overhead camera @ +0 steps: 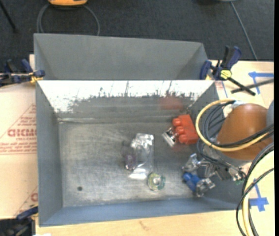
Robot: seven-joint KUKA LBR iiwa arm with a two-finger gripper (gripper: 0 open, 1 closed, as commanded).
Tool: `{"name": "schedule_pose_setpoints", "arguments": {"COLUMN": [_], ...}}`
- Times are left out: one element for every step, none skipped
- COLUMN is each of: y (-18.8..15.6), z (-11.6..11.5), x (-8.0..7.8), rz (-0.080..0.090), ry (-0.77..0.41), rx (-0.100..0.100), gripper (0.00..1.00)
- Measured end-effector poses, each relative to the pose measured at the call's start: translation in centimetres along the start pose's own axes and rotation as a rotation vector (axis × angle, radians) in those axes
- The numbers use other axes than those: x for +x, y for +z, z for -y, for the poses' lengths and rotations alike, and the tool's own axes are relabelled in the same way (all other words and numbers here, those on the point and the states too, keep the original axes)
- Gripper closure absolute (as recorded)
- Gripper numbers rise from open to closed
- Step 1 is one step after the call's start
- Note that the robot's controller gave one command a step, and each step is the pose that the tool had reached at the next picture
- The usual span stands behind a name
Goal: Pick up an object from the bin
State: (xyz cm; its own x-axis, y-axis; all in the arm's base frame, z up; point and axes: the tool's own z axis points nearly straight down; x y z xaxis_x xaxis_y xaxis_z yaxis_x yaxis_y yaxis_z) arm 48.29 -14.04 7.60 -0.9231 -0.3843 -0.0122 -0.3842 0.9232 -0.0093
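My gripper (196,175) is low in the bin's front right corner, a metal and blue assembly close to the right wall. Nothing shows in its grasp. A red blocky thing with a small metal piece on its left end (182,130) lies just behind the gripper, by the right wall. A small round clear-greenish thing (155,181) rests on the floor to the gripper's left, near the front wall. Further left, mid-bin, lies a crumpled clear plastic bag with something purple inside (139,152).
The arm, with its orange dome and looped cables, hangs over the bin's right wall. The left half of the bin floor is bare grey metal, apart from a small dark spot near the front left.
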Motion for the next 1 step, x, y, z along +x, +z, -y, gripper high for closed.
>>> {"name": "schedule_pose_setpoints", "arguments": {"y": [-11.57], "z": [1.60], "x": [-1.92], "rz": [-0.002], "ry": [-0.017], "rx": [-0.001], "gripper": [1.00]}}
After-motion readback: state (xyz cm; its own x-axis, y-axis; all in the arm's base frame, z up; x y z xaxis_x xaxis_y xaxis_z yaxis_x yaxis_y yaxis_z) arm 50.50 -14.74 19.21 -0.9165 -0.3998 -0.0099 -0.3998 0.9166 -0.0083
